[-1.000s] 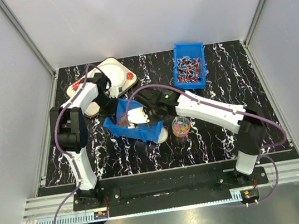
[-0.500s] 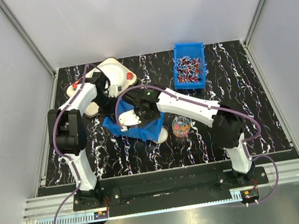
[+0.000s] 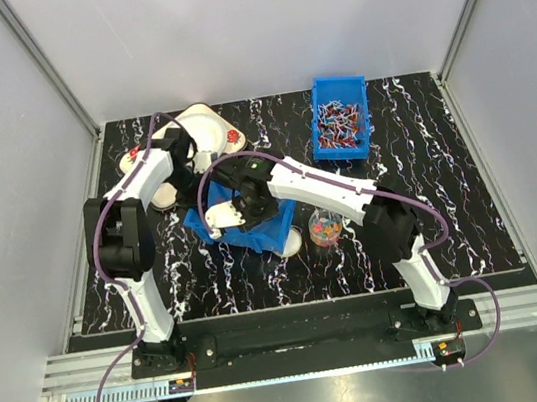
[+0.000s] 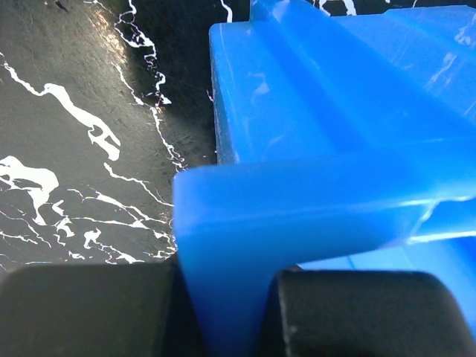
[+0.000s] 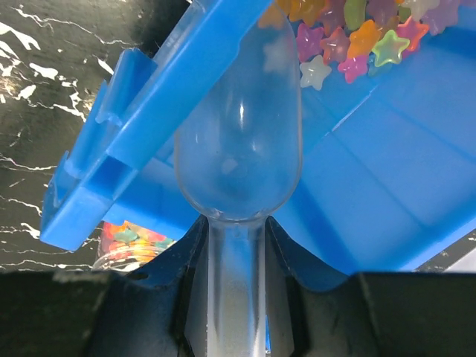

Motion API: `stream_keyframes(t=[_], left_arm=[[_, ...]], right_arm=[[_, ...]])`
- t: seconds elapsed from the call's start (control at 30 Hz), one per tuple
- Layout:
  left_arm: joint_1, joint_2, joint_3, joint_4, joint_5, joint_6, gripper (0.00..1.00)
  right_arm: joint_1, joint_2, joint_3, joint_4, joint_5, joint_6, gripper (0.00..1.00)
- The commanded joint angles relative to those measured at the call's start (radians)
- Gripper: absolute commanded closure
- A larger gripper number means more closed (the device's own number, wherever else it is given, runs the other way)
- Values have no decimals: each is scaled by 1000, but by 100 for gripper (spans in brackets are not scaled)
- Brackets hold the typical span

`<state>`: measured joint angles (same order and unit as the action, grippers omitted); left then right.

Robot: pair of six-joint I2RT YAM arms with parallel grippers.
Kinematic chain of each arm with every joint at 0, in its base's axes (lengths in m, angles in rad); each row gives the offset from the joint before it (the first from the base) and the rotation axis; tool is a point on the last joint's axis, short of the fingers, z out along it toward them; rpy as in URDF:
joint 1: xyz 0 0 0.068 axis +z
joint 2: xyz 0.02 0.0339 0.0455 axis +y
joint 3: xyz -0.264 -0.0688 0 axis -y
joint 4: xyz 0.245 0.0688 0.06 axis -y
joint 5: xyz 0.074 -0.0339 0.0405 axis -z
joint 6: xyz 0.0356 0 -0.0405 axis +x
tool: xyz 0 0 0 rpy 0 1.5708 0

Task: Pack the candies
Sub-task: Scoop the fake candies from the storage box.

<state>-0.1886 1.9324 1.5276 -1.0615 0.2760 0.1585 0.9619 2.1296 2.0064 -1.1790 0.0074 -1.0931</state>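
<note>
The candies (image 5: 349,37) are small multicoloured star-shaped sweets heaped in the far end of a tilted blue bin (image 5: 387,171). My right gripper (image 5: 236,249) is shut on the handle of a clear plastic scoop (image 5: 238,149); its bowl is empty and lies inside the bin, at the edge of the heap. My left gripper (image 4: 223,312) is shut on the blue bin's rim (image 4: 297,201). In the top view the left gripper (image 3: 192,184) holds the bin (image 3: 265,234) at its back left corner, and the right gripper (image 3: 241,205) reaches over it. A clear jar (image 3: 325,226) partly filled with candies stands right of the bin.
A second blue bin (image 3: 340,117) of wrapped sweets stands at the back right. A white plate-like object (image 3: 205,128) with red marks lies at the back left, behind the left arm. White round lids (image 3: 293,242) peek from under the bin.
My right arm has swung left across the blue bin, carrying the scoop toward its left end. The left gripper has kept its hold on the rim.
</note>
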Motion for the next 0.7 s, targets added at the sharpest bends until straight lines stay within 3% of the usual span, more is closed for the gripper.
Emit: stream_keyframes(t=[0.0, 0.67], left_arm=[[-6, -79, 2, 0, 81, -2, 100], [-11, -95, -6, 6, 94, 3, 100]], right_arm=[[3, 16, 35, 7, -86, -1, 100], [-15, -22, -152, 320, -288, 185, 100]])
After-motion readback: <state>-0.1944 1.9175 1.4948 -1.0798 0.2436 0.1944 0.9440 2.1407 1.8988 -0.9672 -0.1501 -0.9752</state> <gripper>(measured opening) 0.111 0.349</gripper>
